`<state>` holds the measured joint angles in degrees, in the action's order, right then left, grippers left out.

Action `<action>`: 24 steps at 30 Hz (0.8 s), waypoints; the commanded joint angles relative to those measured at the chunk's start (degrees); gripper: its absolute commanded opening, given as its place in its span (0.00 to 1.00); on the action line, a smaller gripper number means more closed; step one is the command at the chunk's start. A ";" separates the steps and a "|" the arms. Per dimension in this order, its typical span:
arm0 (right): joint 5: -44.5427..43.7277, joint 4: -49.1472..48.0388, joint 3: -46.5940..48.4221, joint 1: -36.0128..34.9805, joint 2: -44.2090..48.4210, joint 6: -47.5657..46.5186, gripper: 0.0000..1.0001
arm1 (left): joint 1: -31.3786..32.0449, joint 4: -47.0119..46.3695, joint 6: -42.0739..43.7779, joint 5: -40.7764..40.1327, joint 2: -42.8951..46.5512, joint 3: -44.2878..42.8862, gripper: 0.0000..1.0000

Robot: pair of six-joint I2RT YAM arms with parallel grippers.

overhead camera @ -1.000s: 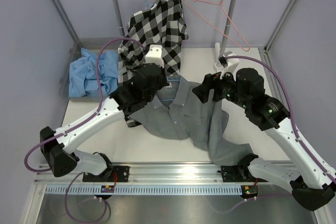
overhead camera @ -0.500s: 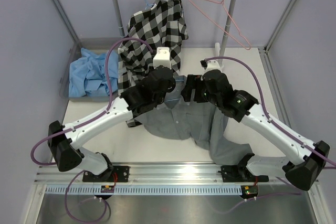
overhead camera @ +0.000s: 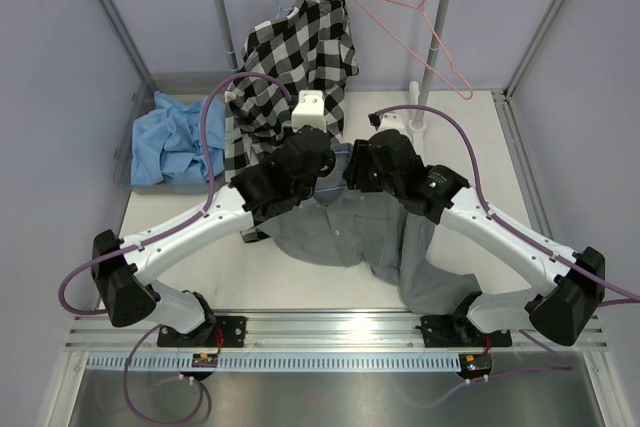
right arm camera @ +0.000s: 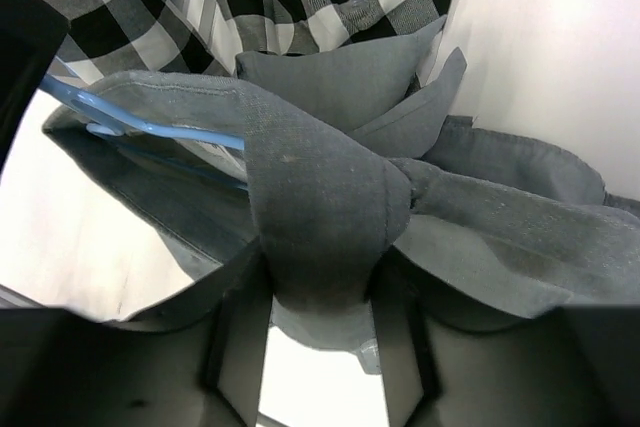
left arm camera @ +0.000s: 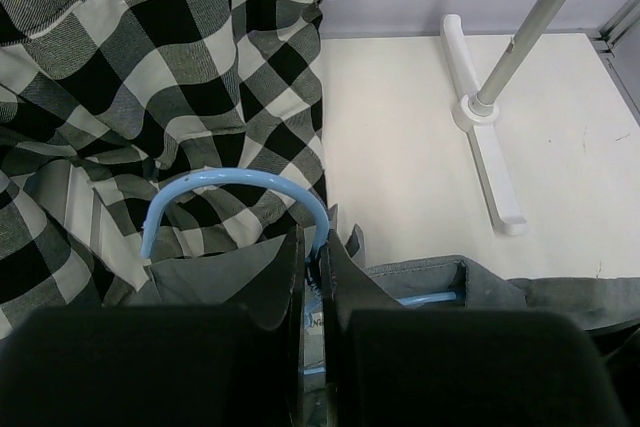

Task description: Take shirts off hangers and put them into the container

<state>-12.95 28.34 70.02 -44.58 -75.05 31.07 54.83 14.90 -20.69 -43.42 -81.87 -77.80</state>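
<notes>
Table [overhead camera: 490, 147] | left end effector [left arm camera: 315, 247] clamps hanger [left arm camera: 240, 179] | right end effector [right arm camera: 320, 282] closes on grey shirt [right arm camera: 500, 247]

top: overhead, far | wrists: close, forward | shared: grey shirt [overhead camera: 335, 232]

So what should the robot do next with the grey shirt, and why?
Probably the right gripper should tug the grey shirt by its collar off the blue hanger: it seems to be closing on the collar fold, and the left gripper is shut on the hanger below its hook.
</notes>
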 commanded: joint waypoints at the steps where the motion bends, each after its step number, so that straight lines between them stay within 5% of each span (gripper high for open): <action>1: -2.95 -1.97 2.14 -0.60 -0.63 0.48 0.42 | 0.37 -4.79 0.21 -3.69 0.65 -1.04 0.00; 5: -6.73 0.39 1.61 -0.51 0.77 -1.00 0.06 | 0.37 -4.88 1.00 -4.74 2.49 1.24 0.00; 7: -8.23 1.02 1.53 -0.42 2.00 -1.89 0.00 | 0.37 -4.79 1.17 -4.57 3.90 2.38 0.00; 24: -6.30 9.54 -0.15 12.58 13.61 -11.02 0.00 | -1.30 -2.42 6.10 -2.73 17.77 13.37 0.00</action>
<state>-16.34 35.75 69.71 -34.59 -63.70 23.51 54.74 12.62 -17.85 -42.50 -69.08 -66.26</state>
